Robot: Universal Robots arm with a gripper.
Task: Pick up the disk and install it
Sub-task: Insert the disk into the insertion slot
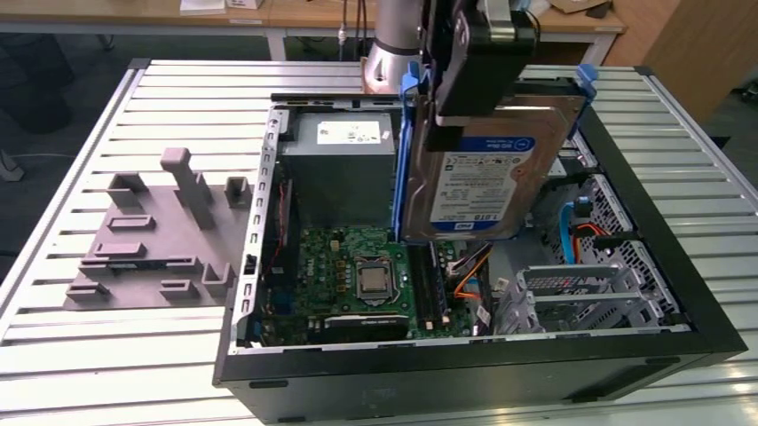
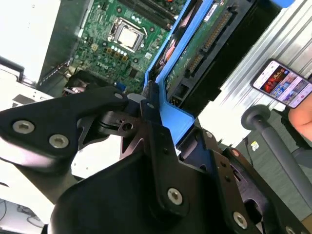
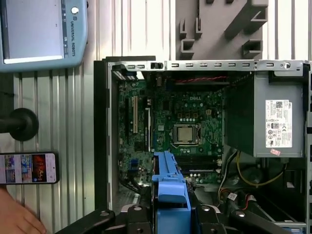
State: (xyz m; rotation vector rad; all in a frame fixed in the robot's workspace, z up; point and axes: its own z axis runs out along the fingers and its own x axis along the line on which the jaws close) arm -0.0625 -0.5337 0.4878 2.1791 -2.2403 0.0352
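A smooth silver-grey cylindrical arm segment (image 1: 382,55) carries a matte black gripper (image 2: 147,100) built of flat, angular linkage plates (image 2: 63,122), pinned with round silver screws (image 2: 58,141) with recessed heads.

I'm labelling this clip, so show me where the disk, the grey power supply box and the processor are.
disk (image 1: 480,186): exterior view, on its white-and-blue label.
grey power supply box (image 1: 337,182): exterior view, on its plain grey face.
processor (image 3: 186,134): first wrist view, on its metal lid.
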